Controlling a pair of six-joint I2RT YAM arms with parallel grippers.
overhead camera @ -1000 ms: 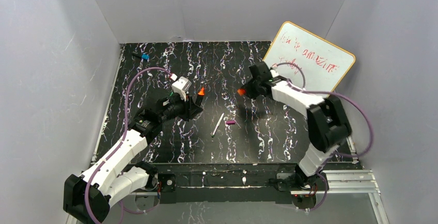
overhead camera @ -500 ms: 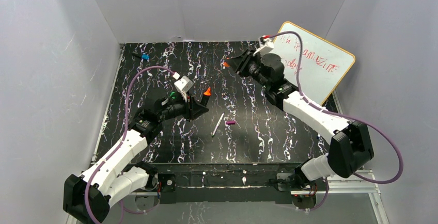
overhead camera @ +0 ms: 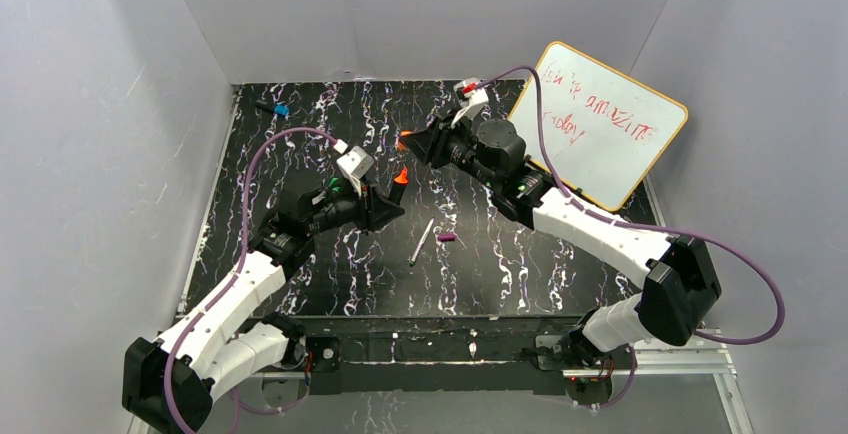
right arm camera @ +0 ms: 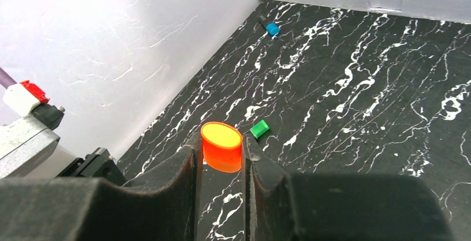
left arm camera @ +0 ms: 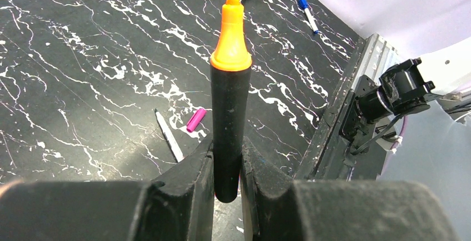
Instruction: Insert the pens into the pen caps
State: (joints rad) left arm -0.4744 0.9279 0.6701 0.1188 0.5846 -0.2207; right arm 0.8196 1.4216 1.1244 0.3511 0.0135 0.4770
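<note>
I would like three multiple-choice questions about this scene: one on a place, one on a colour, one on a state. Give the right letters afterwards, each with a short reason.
1. Where on the table does the purple cap lie?
A) beside the thin white pen
B) at the far edge
C) in the far left corner

2. The cap between the right fingers is which colour?
A) green
B) orange
C) purple

3. The orange-tipped marker is:
A) lying flat
B) capped
C) uncapped, clamped in the left fingers

Answers: 1 A, it lies next to the pen; 2 B, the orange cap sits between those fingers; 3 C, its bare tip sticks out past the fingers.
</note>
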